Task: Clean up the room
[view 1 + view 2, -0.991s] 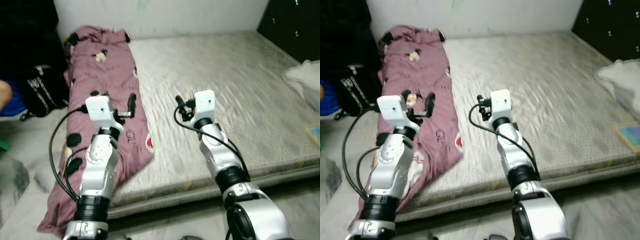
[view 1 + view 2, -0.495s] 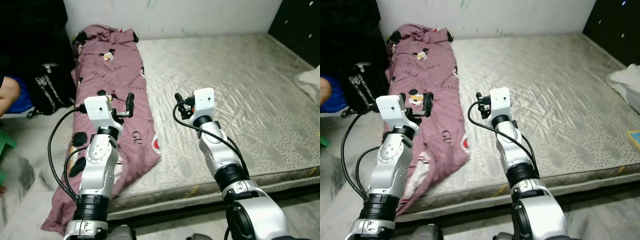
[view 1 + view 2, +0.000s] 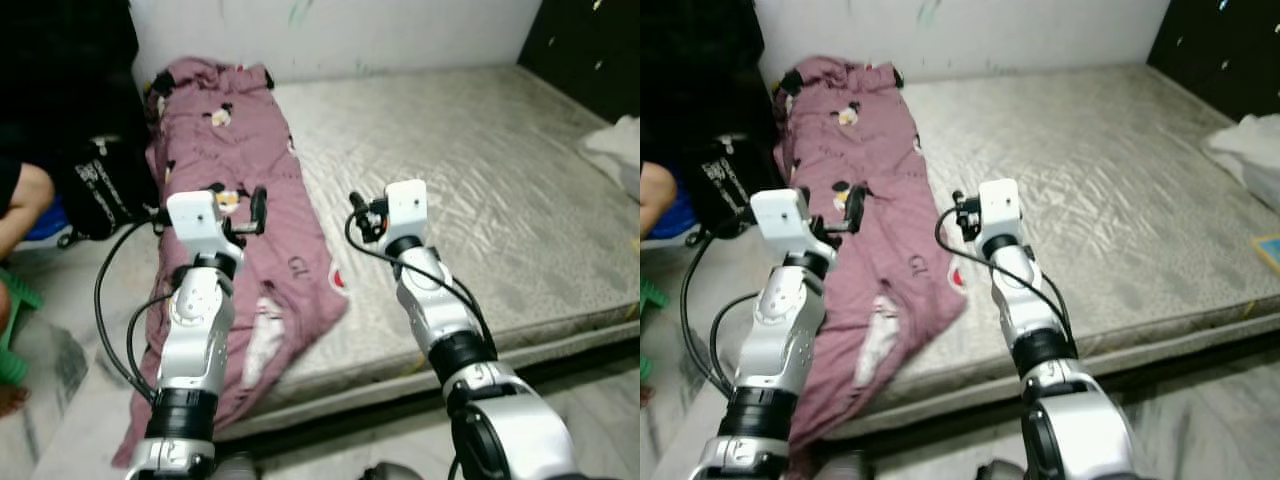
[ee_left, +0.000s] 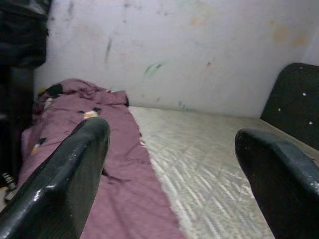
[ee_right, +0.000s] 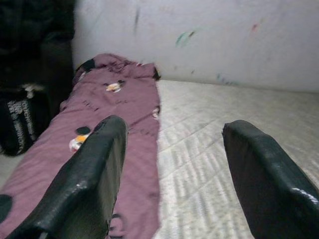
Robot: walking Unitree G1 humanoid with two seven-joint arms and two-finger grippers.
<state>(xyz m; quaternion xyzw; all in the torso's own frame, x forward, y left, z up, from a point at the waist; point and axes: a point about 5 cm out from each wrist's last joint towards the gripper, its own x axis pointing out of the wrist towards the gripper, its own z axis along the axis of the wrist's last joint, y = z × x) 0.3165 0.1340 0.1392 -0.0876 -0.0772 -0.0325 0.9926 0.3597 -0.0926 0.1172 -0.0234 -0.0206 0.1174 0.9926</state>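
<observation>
A mauve blanket [image 3: 230, 150] printed with cartoon figures lies along the left side of a grey mattress [image 3: 480, 180] raised off the floor. Its near end hangs crumpled over the mattress's front left corner. My left gripper [image 3: 258, 208] is raised over the blanket's middle, open, with nothing between its fingers [image 4: 75, 164]. My right gripper [image 3: 358, 212] hovers just right of the blanket's edge, above bare mattress, also open and holding nothing. In the right wrist view the blanket [image 5: 119, 109] stretches away toward the wall.
A black bag [image 3: 100, 185] stands left of the mattress, beside a person's limb [image 3: 20, 200] and a green stool [image 3: 12, 335]. A dark headboard [image 3: 590, 50] rises at the back right. White cloth [image 3: 615, 150] and a colourful book [image 3: 1270, 250] lie at the mattress's right edge.
The whole picture has shifted and blurred, so the camera has moved. Both arms keep the same raised pose with their fingers apart.
</observation>
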